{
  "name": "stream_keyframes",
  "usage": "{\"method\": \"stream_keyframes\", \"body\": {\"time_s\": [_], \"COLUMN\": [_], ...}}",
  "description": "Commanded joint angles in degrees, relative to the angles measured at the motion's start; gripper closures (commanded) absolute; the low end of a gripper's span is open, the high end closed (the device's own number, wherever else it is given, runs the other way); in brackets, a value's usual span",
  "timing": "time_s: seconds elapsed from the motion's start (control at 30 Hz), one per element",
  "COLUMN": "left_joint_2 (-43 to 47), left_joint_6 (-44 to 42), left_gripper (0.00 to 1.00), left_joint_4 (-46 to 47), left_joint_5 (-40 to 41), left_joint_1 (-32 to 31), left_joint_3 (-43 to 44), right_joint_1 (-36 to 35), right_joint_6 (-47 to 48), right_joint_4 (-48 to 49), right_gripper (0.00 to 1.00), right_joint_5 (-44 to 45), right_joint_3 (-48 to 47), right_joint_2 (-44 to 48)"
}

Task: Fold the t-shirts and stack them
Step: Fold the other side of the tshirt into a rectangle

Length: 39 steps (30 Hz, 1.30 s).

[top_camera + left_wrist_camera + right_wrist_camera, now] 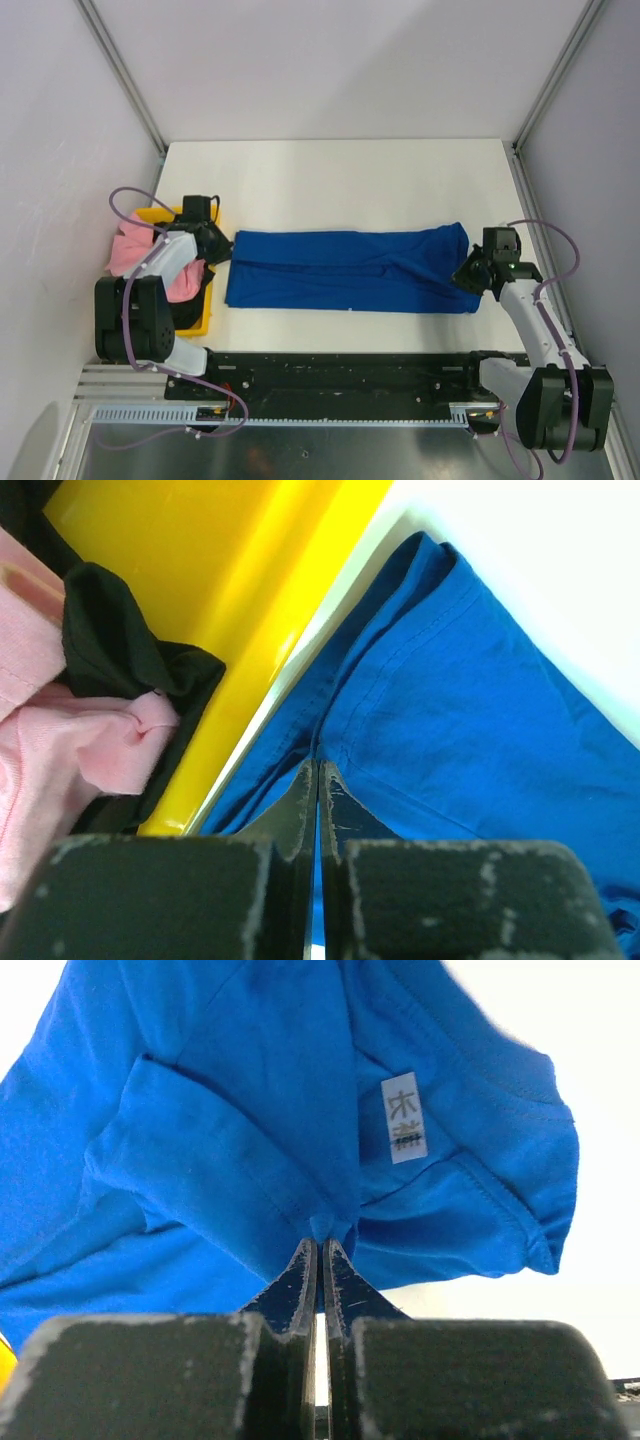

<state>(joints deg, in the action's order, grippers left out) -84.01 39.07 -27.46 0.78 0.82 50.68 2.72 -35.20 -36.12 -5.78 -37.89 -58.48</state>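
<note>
My left gripper is closed tight, its two fingertips pressed together on a fold at one end of the royal-blue t-shirt, where a stitched hem runs up and away from the tips. My right gripper is clamped the same way on the opposite end, and the cloth puckers into a small bunch right where its tips meet. From my right wrist I see the neck opening with a small white label sewn inside it, so I hold the collar end on that side. From above, the shirt lies as a long band folded lengthways across the white table, stretched between my two grippers, with its near edge fairly straight and the right end rising slightly toward the back. Just beside my left gripper stands the yellow plastic bin, its rim close to the blue cloth, though I cannot tell whether the two touch. Inside the bin a pink t-shirt lies crumpled and spills over the far-left side, and a black t-shirt is bunched against it.
</note>
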Motion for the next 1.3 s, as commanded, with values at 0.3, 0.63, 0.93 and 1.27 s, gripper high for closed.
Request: {"method": "stream_keyframes", "body": {"time_s": [0.3, 0.63, 0.93, 1.27], "left_joint_2": [-0.85, 2.49, 0.09, -1.09], "left_joint_6": [0.29, -2.97, -4.56, -4.89], "left_gripper": [0.97, 0.41, 0.41, 0.41], "left_joint_4": [0.58, 0.77, 1.10, 1.75], "left_joint_5": [-0.34, 0.32, -3.10, -4.09], "left_joint_1": [0.32, 0.25, -0.27, -0.30], "left_joint_3": [-1.44, 1.86, 3.82, 4.01], "right_joint_1": [-0.90, -11.29, -14.15, -15.59], "right_joint_6": [-0.12, 3.08, 7.41, 7.57], "right_joint_4": [1.78, 14.25, 26.07, 27.36], "right_gripper": [0.73, 0.54, 0.53, 0.52], "right_joint_5": [2.08, 5.31, 8.95, 8.88], "right_joint_3": [1.77, -5.81, -12.35, -14.17], "right_joint_2": [-0.51, -8.30, -27.06, -34.37]}}
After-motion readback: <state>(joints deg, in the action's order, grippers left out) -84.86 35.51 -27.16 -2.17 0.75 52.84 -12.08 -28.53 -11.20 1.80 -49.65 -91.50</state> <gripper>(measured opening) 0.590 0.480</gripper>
